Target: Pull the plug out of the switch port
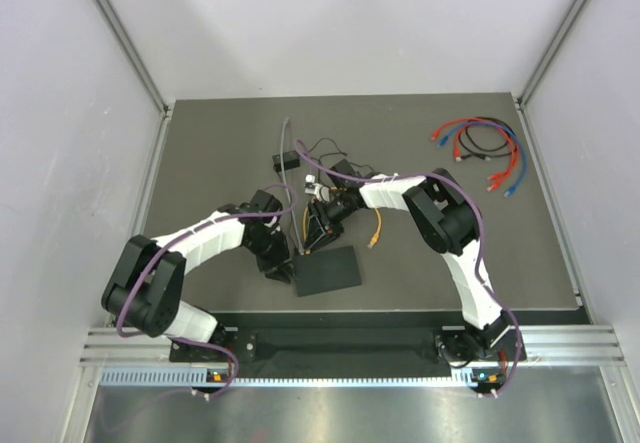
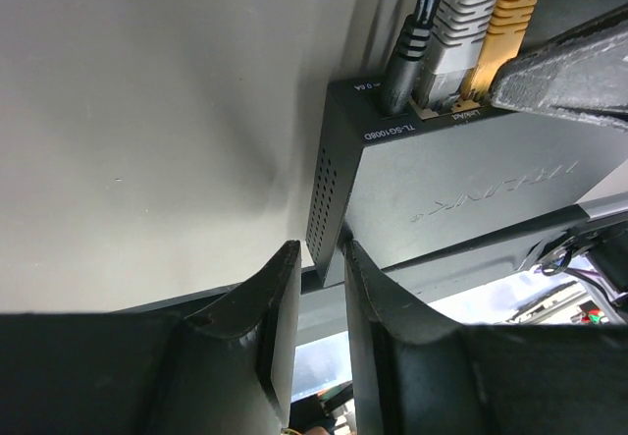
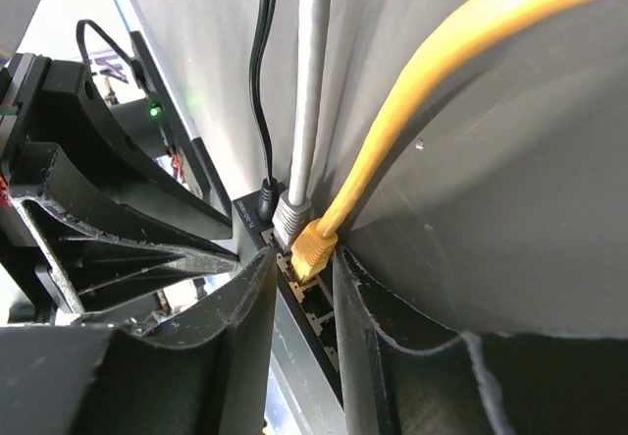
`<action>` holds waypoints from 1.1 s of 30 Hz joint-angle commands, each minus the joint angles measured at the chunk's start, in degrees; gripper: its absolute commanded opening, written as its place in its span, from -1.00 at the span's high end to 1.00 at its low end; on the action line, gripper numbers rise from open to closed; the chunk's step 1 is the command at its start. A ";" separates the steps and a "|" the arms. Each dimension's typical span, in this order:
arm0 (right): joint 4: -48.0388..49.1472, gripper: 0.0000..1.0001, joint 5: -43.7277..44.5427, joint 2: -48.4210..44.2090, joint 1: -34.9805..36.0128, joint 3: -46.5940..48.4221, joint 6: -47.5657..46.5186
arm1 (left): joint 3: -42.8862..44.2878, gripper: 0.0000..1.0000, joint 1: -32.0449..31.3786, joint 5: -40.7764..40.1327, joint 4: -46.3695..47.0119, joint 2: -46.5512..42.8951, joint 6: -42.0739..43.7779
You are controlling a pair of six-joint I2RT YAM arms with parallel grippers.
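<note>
The switch (image 1: pixel 327 271) is a flat black box near the table's front middle. In the left wrist view the switch (image 2: pixel 461 190) carries a black power plug (image 2: pixel 402 62), a grey plug (image 2: pixel 461 23) and a yellow plug (image 2: pixel 510 23) in its port row. My left gripper (image 2: pixel 321 253) is open a little at the switch's near corner; in the top view it (image 1: pixel 278 261) is at the switch's left end. My right gripper (image 3: pixel 302 263) is open a little, its fingers on either side of the yellow plug (image 3: pixel 316 246), which sits in its port. In the top view it (image 1: pixel 315 231) is above the switch's back edge.
The yellow cable's loose end (image 1: pixel 376 233) lies right of the right gripper. A small black adapter (image 1: pixel 287 160) and thin black wires (image 1: pixel 330 151) lie behind. A bundle of red, blue and black cables (image 1: pixel 485 148) sits at the back right. Walls enclose the table.
</note>
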 commanded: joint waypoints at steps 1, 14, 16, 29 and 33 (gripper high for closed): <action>2.50 0.40 -1.22 0.51 0.27 -0.84 -2.71 | 0.70 0.41 -0.11 -1.92 0.99 1.70 1.07; 6.38 0.39 -3.43 0.69 0.09 -4.01 -3.68 | 2.10 0.41 0.06 -2.10 0.20 2.93 2.39; 6.55 0.42 -3.77 1.13 -0.17 -3.92 -3.50 | 2.28 0.41 0.15 -2.10 0.12 2.93 2.56; 7.87 0.67 -3.95 1.57 -1.23 -3.66 -1.30 | 2.72 0.41 0.24 -1.83 -0.24 3.46 3.62; 7.86 1.00 -2.81 1.83 -1.05 -3.57 -0.52 | 2.89 0.41 0.33 -1.31 -0.06 3.99 3.97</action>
